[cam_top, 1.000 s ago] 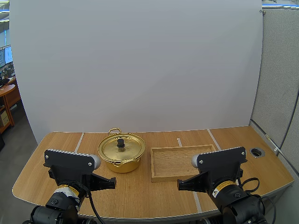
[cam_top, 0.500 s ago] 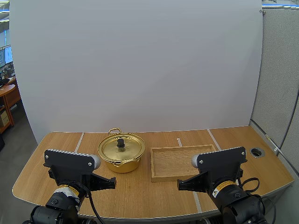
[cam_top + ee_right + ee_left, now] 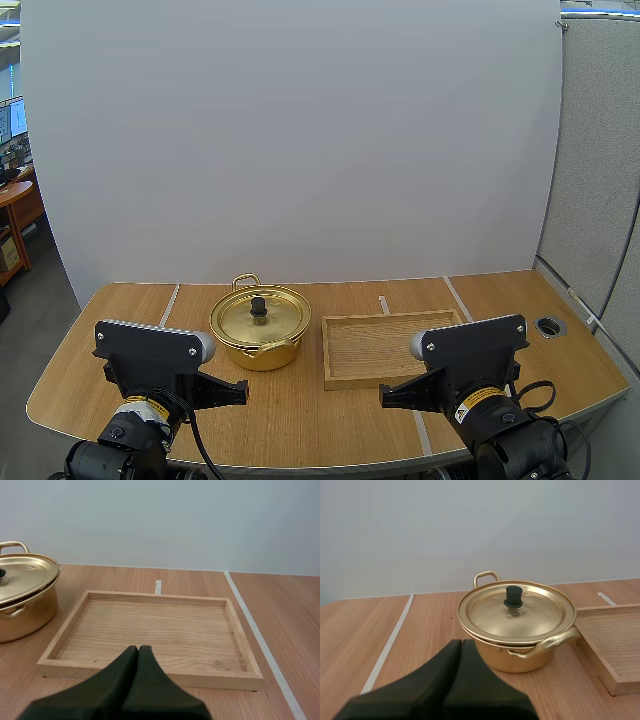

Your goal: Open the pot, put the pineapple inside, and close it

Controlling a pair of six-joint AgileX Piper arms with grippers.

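Pale wooden counter [image 3: 355, 645] lies under both arms; low over its near edge our left tool [image 3: 460, 643] is closed into one dark wedge, holding nothing, and our right tool [image 3: 138, 649] is the same. Ahead of the left tool and slightly to its right, well apart, sits the pot [image 3: 505, 657], lid [image 3: 530, 615] on and knob [image 3: 513, 596] upright, with the tray [image 3: 155, 596] just beside it, facing the right tool. We judge the left arm nearer the knob.

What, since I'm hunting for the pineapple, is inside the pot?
The lid, black knob on top, sits closed on the gold pot, so the inside is covered; whether anything lies in it cannot be seen.
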